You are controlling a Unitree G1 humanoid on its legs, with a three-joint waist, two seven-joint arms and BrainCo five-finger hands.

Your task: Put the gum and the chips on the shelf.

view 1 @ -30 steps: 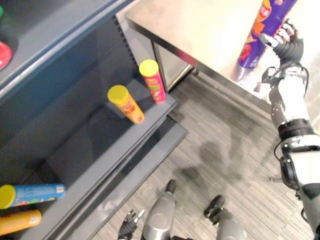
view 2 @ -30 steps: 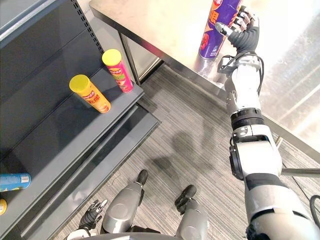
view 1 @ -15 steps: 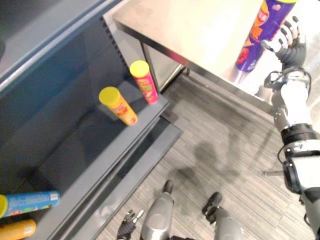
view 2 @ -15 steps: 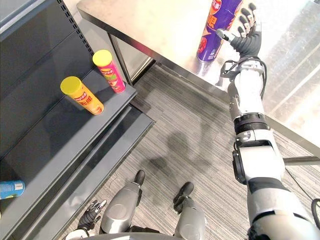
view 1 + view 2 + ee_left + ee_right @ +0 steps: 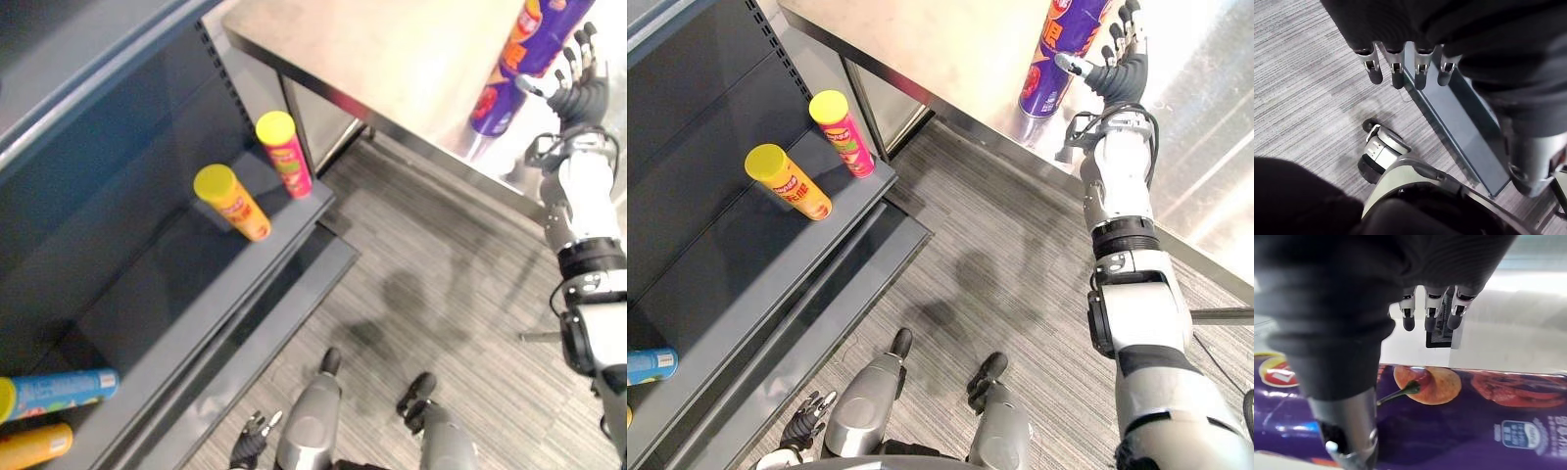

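A tall purple chips can (image 5: pixel 1066 51) stands upright near the edge of the steel table (image 5: pixel 392 59). My right hand (image 5: pixel 1122 70) is right beside it, on its right side and open. The fingers (image 5: pixel 1430 318) are straight and off the can (image 5: pixel 1459 421), and the thumb (image 5: pixel 1347 431) reaches toward it. My left hand (image 5: pixel 250 448) hangs low by the floor with relaxed, empty fingers (image 5: pixel 1396 71). On the dark shelf (image 5: pixel 167 294) a yellow can (image 5: pixel 232 203) and a pink can with a yellow lid (image 5: pixel 285 154) stand upright.
A blue can (image 5: pixel 59 392) and an orange can (image 5: pixel 34 446) stand upright at the shelf's near left end. A wide bare stretch of shelf board lies between them and the yellow and pink cans. Grey striped carpet (image 5: pixel 441 294) separates shelf and table.
My right hand's fingers have uncurled from round the purple can and now stand straight beside it. The can stays upright on the table. The camera has shifted slightly.
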